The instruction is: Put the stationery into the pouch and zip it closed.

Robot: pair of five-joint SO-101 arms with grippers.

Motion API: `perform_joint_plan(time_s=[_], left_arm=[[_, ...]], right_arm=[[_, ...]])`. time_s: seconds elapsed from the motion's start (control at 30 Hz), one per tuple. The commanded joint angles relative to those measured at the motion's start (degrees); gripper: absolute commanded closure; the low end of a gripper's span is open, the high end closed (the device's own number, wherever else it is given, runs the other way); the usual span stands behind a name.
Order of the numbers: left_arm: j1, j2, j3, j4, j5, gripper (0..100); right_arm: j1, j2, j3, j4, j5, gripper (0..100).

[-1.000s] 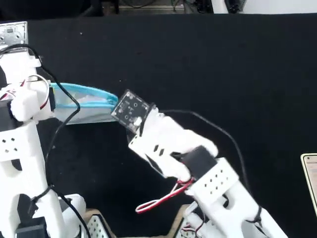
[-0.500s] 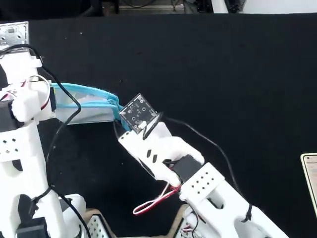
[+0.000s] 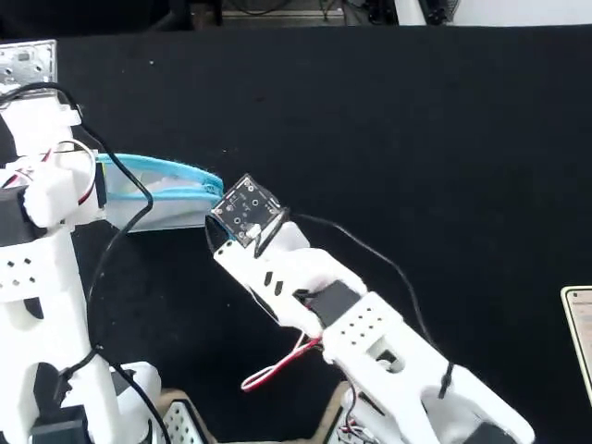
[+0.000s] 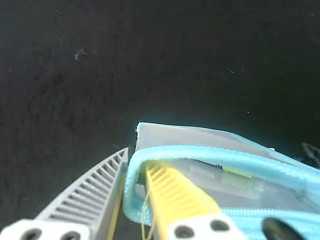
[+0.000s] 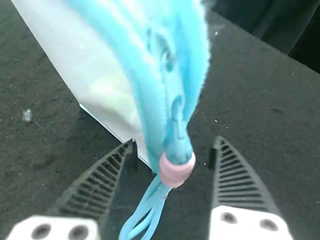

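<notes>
Fingers of the right gripper (image 5: 175,143) stand spread either side of the pink bead (image 5: 177,169) on the zip cord (image 5: 149,216) of the translucent blue-zippered pouch (image 5: 90,75), poised to pull; at its far end the left gripper (image 4: 136,159) pinches the rim, anchoring it.

left gripper (image 4: 136,161) clamped on one end of the pouch (image 3: 171,215), yellow finger inside, grey finger outside. right gripper (image 5: 172,145) with jaws apart, straddling the pouch's opposite end. right arm (image 3: 370,333) stretched low toward the pouch; left arm (image 3: 42,277) upright beside it.
</notes>
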Motion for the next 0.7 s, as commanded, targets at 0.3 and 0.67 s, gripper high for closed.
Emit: perform_joint_plan(time_s=[0.3,0.67], left_arm=[[1.4,0.8,0.7,0.4,-0.2,97],[1.5,1.1,0.9,0.4,-0.2,97]], right_arm=[[-0.3,-27.9,5.9,12.4,0.4,98.8],[-9.1,-41.7,18.2,6.7,0.4,98.6]])
